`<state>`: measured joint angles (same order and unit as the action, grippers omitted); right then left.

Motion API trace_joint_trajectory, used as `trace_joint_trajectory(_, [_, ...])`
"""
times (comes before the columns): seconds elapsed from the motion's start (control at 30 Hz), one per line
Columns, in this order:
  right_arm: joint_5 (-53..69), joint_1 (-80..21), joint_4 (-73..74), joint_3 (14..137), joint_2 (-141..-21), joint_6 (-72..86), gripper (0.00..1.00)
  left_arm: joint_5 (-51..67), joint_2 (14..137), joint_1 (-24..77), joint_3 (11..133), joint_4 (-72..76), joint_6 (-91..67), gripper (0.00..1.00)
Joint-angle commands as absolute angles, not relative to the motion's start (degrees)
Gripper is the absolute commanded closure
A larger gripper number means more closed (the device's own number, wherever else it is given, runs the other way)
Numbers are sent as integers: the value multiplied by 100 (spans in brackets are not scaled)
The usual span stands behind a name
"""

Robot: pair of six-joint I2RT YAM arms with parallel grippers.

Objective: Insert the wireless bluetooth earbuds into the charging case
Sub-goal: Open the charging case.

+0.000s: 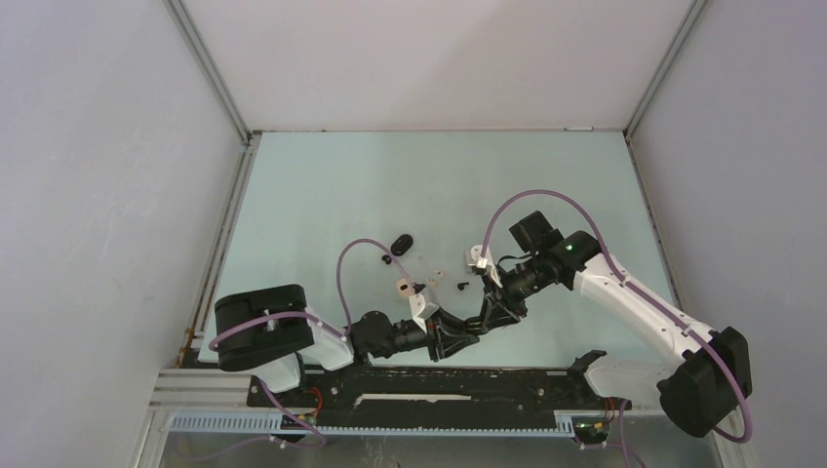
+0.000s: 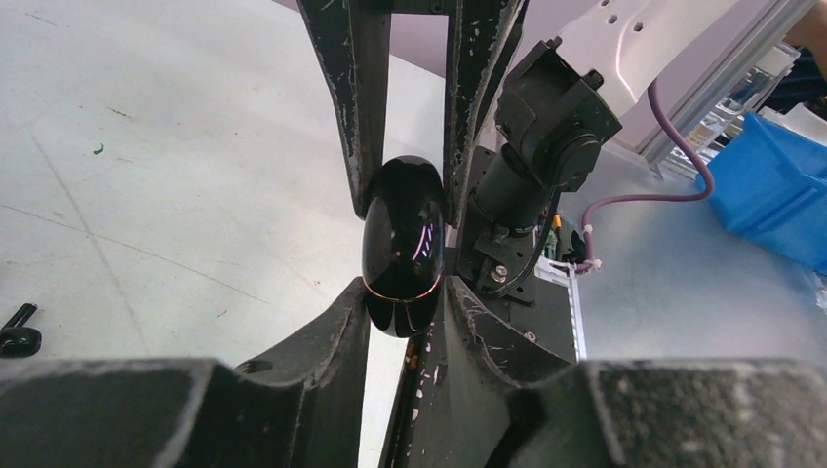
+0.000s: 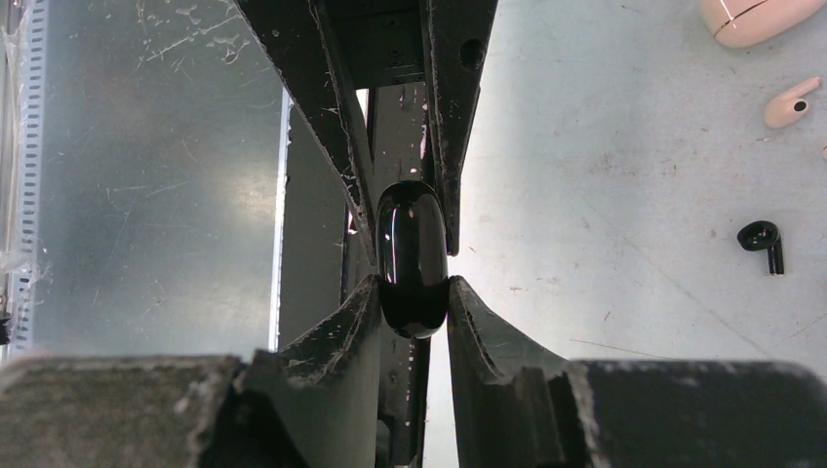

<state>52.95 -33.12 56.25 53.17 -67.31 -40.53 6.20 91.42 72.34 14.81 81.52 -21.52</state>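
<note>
Above the table [image 1: 390,175], my left gripper [image 2: 407,291] and right gripper [image 3: 412,285] both pinch the glossy black charging case [image 2: 403,244] from opposite ends. Well apart from that case lie a cream case [image 3: 756,15], a cream earbud [image 3: 792,102] and a black earbud [image 3: 761,239].

- The top external view looks steeply down from high behind the near edge of the table [image 1: 341,185], holding all of it.
- The left wrist view looks along its own jaws, very close to the black charging case [image 2: 405,244].
- The right wrist view meets that same case [image 3: 412,258] from the opposite side, equally close.
</note>
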Motion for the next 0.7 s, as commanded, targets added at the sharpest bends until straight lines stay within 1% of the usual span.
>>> trace_joint_trajectory(0.0, [5404,-3293,5418,5317,-6662,-4026,85,720,9159,7236,1541,8692,-2146,66])
trace_joint_trajectory(0.1, [5405,-3289,5417,5317,-6671,-4030,85,726,9141,7233,1530,8692,-2124,67])
trace_joint_trajectory(0.27, [5405,-3298,5406,5315,-6704,-4025,85,780,9166,7217,1544,8712,-2090,72])
trace_joint_trajectory(0.3, [5405,-3296,5405,5317,-6710,-4030,85,815,9173,7216,1545,8730,-2070,75])
trace_joint_trajectory(0.37, [5405,-3304,5405,5317,-6725,-4018,84,881,9176,7214,1543,8738,-2024,84])
trace_joint_trajectory(0.43, [5405,-3307,5389,5317,-6753,-3996,81,951,9193,7207,1547,8737,-1948,94])
trace_joint_trajectory(0.5, [5405,-3300,5354,5317,-6782,-3943,77,1027,9213,7215,1531,8741,-1820,99])
trace_joint_trajectory(0.57, [5472,-3239,5259,5317,-6817,-3785,71,1006,9187,7255,1476,8773,-1656,100])
trace_joint_trajectory(0.67, [5770,-2953,5207,5395,-6896,-3580,59,985,9148,7293,1408,8772,-1450,100])
